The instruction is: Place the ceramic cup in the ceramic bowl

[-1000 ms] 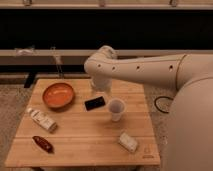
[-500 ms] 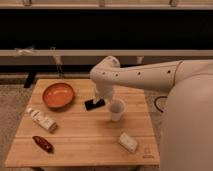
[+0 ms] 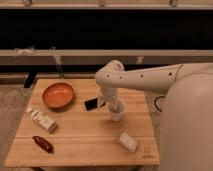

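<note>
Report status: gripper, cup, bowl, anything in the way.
Gripper low over the ceramic cup, mid-table. Cup upright on table, not yet in ceramic bowl, back left. Small black object lies between them.

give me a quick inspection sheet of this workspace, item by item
surface: wooden table, level
job's things: ceramic cup upright mid-table; ceramic bowl back left, apart from it, looks empty
clutter: black block between bowl and cup; long white packet left; dark red item front left; small white packet front right
grippers: gripper at the cup's rim, arm reaching from the right
cables: dark loop right of table, possibly a cable
surroundings: dark shelving with pale rail behind
</note>
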